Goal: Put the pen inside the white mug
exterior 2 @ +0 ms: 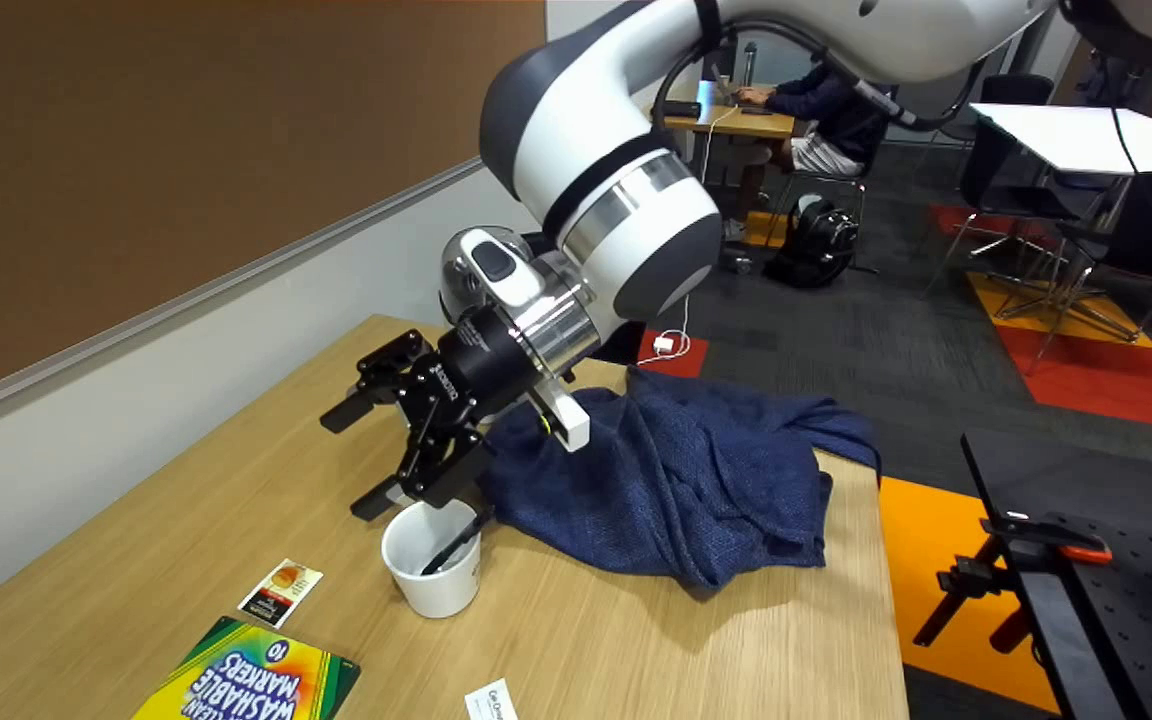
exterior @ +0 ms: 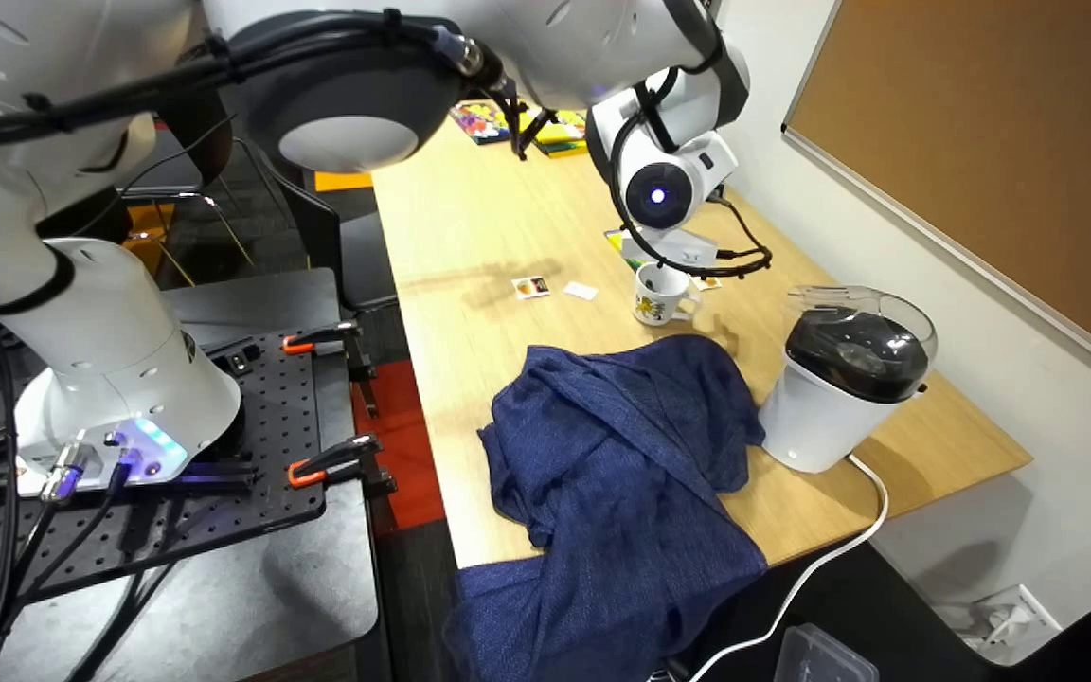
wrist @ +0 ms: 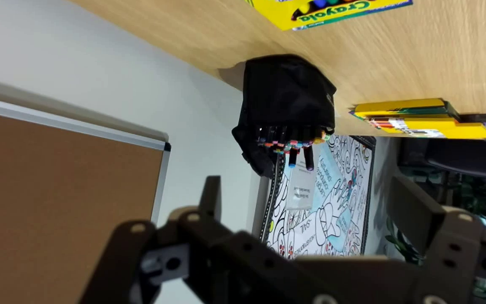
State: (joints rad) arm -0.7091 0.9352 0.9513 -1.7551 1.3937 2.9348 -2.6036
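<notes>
In an exterior view, nearest: small card [exterior 2: 491,702], marker box [exterior 2: 246,675]. Packet [exterior 2: 280,592] just beyond box. Then mug [exterior 2: 439,592], upright on table [exterior 2: 636,650]. Black pen [exterior 2: 455,546] inside mug, tilted, upper end jutting past rim. Gripper [exterior 2: 357,458] close by mug, jaws spread wide, holding nothing; contact with rim unclear. Beyond, blue cloth [exterior 2: 656,490], rumpled, partly over table edge. Far back, seated person [exterior 2: 821,112].

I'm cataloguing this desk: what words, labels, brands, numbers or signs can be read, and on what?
"10": marker box
"CLEAN WASHABLE MARKERS": same box
"ROBOTIQ": gripper
"Crayola": yellow box in the wrist view, perhaps that same box
"SAIL": poster
"Large", "community", "diversity": poster, faint, only probable
Too small or blurred to read surely: white card, small printed packets, stacked yellow boxes, gripper's finer print, poster's other writing
</notes>
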